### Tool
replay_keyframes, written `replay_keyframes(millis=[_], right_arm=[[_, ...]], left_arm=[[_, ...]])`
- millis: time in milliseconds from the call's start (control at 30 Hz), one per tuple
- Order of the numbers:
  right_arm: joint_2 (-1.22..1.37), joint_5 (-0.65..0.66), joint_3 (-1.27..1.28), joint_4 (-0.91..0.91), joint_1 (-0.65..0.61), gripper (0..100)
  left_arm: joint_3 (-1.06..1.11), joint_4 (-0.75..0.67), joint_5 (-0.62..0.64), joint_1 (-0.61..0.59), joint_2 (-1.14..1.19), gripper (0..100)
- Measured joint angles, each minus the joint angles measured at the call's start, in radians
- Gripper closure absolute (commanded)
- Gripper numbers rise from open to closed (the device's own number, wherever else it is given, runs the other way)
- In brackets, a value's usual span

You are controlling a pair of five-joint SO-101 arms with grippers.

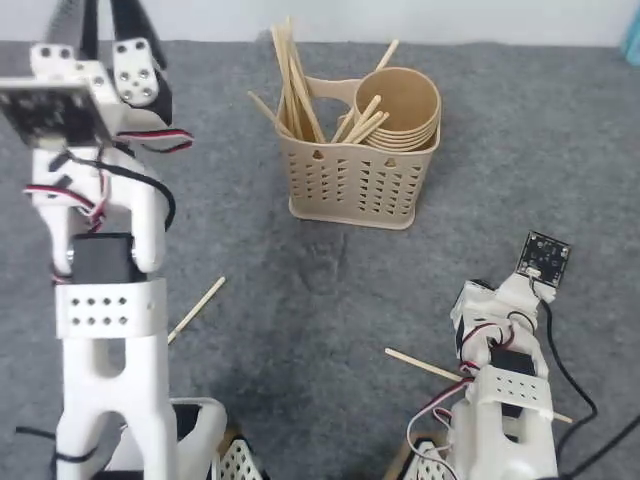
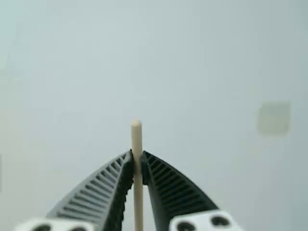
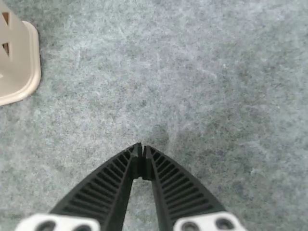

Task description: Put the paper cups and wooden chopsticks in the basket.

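**Left claw clamps a chopstick; right claw shut on nothing**

Ribbed black fingers (image 2: 110, 187) of the left claw (image 2: 137, 159) are pinched tight on a held chopstick (image 2: 136, 139). Its rounded wooden end stands up past the fingertips against a plain pale wall. From the high view, the left arm (image 1: 110, 300) rises tall along the desk's left side.

The right claw (image 3: 142, 151) is closed, its tips meeting with nothing between them. It points down at the grey felt (image 3: 216, 72) that covers the desk. A base corner of the basket (image 3: 19, 72) lies well apart from those tips.

Seen from above, the beige slotted basket (image 1: 350, 185) stands near the middle of the desk's far edge. A stack of paper cups (image 1: 400, 95) sits in its right half. A bundle of chopsticks (image 1: 295, 90) leans in the left half, and a few of them stand beside the cups.

Two sticks lie on the felt outside it. One loose chopstick (image 1: 197, 308) lies just beside the left arm, toward the near left corner. A second loose chopstick (image 1: 425, 365) lies toward the near right corner, running under the right arm (image 1: 505, 390).
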Motion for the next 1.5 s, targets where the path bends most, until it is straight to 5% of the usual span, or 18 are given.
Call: replay_keyframes(millis=[267,600,1267,1500], right_arm=[[0.0,0.0,0.0,0.0,0.0,99.0],[0.0,0.0,0.0,0.0,0.0,99.0],[0.0,0.0,0.0,0.0,0.0,98.7],[0.0,0.0,0.0,0.0,0.0,98.7]], left_arm=[[-0.008,-0.161,0.0,0.147,-0.002,99],[-0.014,-0.074,0.066,0.333,0.011,99],[0.132,-0.069,0.129,0.339,0.261,98],[0.138,0.143,0.13,0.319,0.261,83]])
